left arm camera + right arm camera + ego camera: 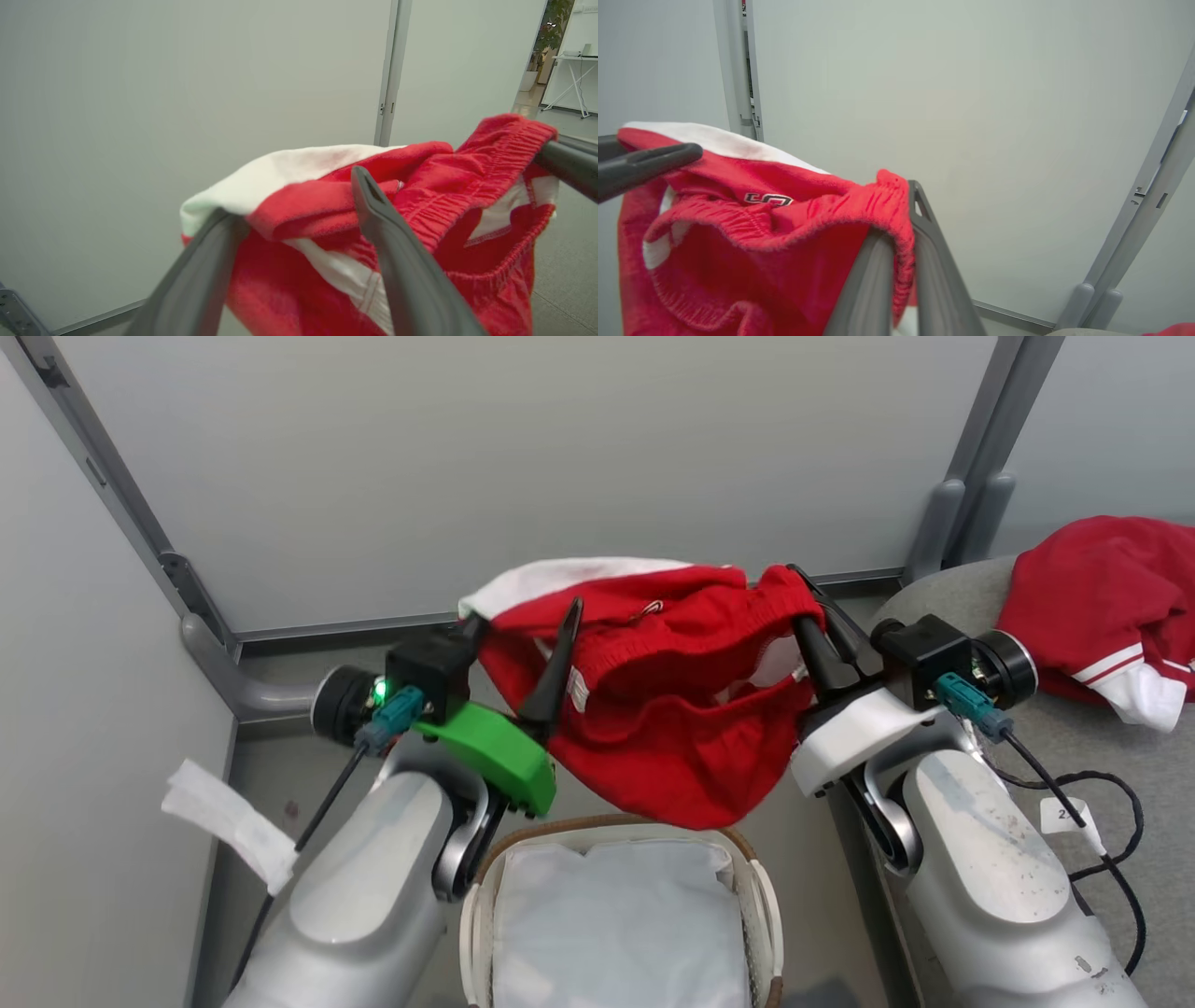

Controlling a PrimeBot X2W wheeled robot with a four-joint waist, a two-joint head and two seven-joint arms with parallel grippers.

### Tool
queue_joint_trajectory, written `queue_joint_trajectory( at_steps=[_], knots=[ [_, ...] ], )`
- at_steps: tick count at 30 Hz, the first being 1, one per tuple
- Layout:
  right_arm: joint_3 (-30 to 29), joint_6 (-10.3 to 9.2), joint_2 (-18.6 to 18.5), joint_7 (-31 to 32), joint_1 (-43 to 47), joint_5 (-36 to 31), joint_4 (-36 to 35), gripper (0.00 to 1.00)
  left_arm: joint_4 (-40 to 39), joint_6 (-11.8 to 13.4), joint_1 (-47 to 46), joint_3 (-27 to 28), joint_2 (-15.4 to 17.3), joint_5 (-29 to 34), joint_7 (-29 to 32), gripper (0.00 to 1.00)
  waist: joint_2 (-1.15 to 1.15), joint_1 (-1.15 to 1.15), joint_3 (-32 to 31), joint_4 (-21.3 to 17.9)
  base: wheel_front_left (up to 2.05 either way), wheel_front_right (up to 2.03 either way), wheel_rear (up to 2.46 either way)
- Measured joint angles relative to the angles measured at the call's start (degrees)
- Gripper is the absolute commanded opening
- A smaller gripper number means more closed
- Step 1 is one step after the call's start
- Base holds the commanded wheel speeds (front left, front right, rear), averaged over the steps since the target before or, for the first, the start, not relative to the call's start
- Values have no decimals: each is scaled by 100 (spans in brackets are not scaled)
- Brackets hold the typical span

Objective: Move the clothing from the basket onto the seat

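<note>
A red garment with a broad white band [672,709] hangs in the air above the basket [597,823], stretched between my two grippers. My left gripper [527,616] is open, and the white-banded end [280,172] still lies draped over one of its fingers [205,261]. My right gripper [808,607] is shut on the garment's elastic waistband [887,205]. A second red garment with white-striped cuffs [1102,597] lies on the grey seat [1055,747] at the right. Inside the basket I see just the white liner cloth [616,915].
Pale partition panels with grey metal posts [971,457] close off the space behind and to the left. A black cable and a white tag [1064,814] lie on the seat beside my right arm. A white strip [229,821] hangs off my left forearm.
</note>
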Motion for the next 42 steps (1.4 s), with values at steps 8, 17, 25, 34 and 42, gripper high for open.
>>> queue_joint_trajectory(
  at_steps=[8,17,25,34,42],
  knots=[
    [-378,0,0,0,76,-113,-232,0,143,-185,840,277,-136,87,-9,100,0,0,35,-58,0,0,0],
    [-891,0,-1,0,91,-364,-450,0,201,-285,1245,608,-203,311,-9,100,0,0,83,-123,0,0,0],
    [-1152,0,-1,0,226,-481,-512,0,44,-336,1463,747,-276,489,-9,100,0,0,118,-201,0,0,0],
    [-1406,0,-1,0,262,-544,-524,0,-211,-360,1620,723,-310,598,-9,100,0,0,210,-413,0,0,0],
    [-1682,0,-2,0,158,-706,-645,0,-363,-363,1652,701,-319,614,-9,100,0,0,358,-867,0,0,0]
  ],
)
